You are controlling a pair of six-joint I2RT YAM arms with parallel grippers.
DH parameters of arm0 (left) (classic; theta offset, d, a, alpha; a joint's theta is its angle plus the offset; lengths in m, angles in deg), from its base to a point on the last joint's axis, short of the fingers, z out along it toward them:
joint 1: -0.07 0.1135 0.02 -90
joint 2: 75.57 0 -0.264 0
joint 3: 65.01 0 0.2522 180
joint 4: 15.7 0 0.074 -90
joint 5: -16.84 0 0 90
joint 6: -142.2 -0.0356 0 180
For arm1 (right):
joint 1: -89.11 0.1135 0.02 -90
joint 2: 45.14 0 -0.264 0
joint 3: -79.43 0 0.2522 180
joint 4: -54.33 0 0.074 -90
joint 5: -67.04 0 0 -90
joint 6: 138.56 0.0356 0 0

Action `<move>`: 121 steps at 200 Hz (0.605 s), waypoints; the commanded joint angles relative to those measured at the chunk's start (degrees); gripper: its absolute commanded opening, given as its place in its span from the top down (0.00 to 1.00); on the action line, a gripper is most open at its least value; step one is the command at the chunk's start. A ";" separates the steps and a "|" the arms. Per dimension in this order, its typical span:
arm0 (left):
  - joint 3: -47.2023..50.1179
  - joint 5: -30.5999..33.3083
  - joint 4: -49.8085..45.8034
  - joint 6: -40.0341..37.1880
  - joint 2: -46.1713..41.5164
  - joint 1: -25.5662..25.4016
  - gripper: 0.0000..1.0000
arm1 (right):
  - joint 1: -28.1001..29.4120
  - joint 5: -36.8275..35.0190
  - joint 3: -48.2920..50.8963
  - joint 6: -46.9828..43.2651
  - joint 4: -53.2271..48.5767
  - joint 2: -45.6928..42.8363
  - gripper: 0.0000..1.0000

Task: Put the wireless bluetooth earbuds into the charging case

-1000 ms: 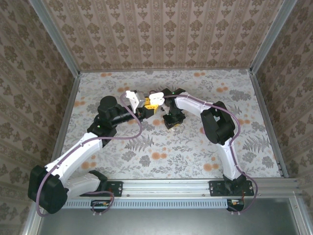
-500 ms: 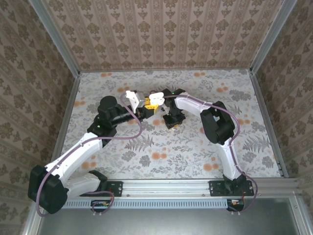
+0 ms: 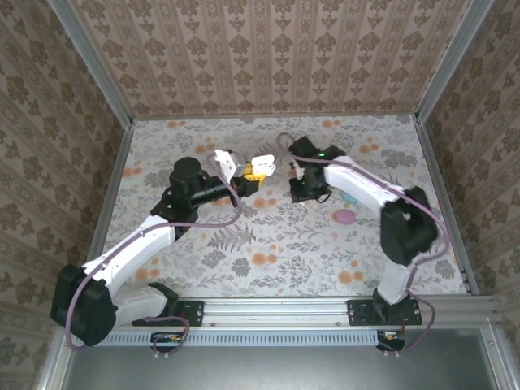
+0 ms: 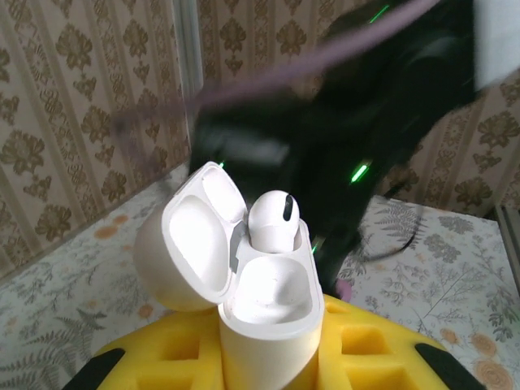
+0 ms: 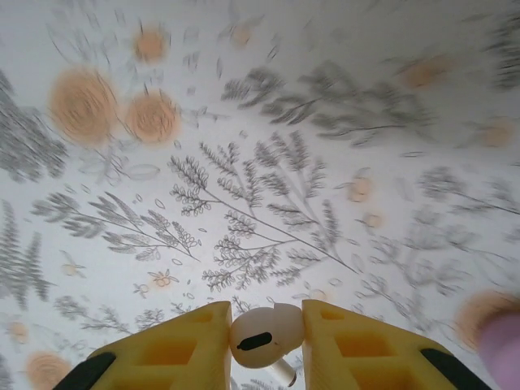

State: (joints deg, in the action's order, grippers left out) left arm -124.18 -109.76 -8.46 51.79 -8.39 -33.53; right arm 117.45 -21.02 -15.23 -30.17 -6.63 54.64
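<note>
Task looks approx. half done. The left claw [image 4: 268, 361] is clamping the charging case [image 4: 268, 313], lid hanging open, above the tabletop [image 3: 284, 244] towards its far edge, left of centre. One white bud [image 4: 273, 218] is sitting in a slot; the other slot is showing empty. The right claw [image 5: 264, 321] is pinching the second bud [image 5: 262, 335] btwn its yellow pads, hovering to the right of the case, apart from it. A pink object [image 3: 345, 217] is lying nearer the right edge. Remaining: 2nd bud into the empty slot, poss. closing the lid.
</note>
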 commanded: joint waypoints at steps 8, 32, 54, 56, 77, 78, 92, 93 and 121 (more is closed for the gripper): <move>-2.23 2.74 3.27 3.87 2.34 0.29 0.76 | -0.92 -1.93 5.05 7.19 7.84 -12.75 0.70; -2.27 3.08 7.47 6.77 5.23 -0.25 0.76 | -0.83 -0.71 7.89 10.66 13.78 -21.92 0.71; -2.75 3.90 9.45 7.64 7.29 -1.66 0.77 | -0.31 -0.15 8.11 13.16 16.21 -27.01 0.70; -2.64 4.08 9.58 7.62 7.45 -1.78 0.77 | -0.24 -0.06 7.99 13.38 16.25 -27.30 0.70; -2.54 5.68 12.43 8.07 8.92 -3.21 0.77 | 1.28 0.97 7.53 15.10 20.06 -29.89 0.70; -2.61 5.76 12.55 8.10 8.97 -3.26 0.77 | 1.45 0.97 7.52 15.18 20.18 -30.04 0.70; -2.71 6.26 13.90 8.31 9.84 -3.94 0.77 | 2.66 1.53 7.51 16.21 22.33 -30.99 0.70; -2.73 6.27 13.90 8.31 9.87 -4.02 0.77 | 2.76 1.47 7.51 16.27 22.50 -31.07 0.70; -2.68 7.51 15.65 9.02 10.85 -4.88 0.76 | 4.98 1.42 7.75 17.24 26.20 -31.72 0.70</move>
State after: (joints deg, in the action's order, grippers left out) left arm -124.80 -103.93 2.18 59.07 1.97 -37.73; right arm 120.86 -20.76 -7.91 -15.35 14.37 23.94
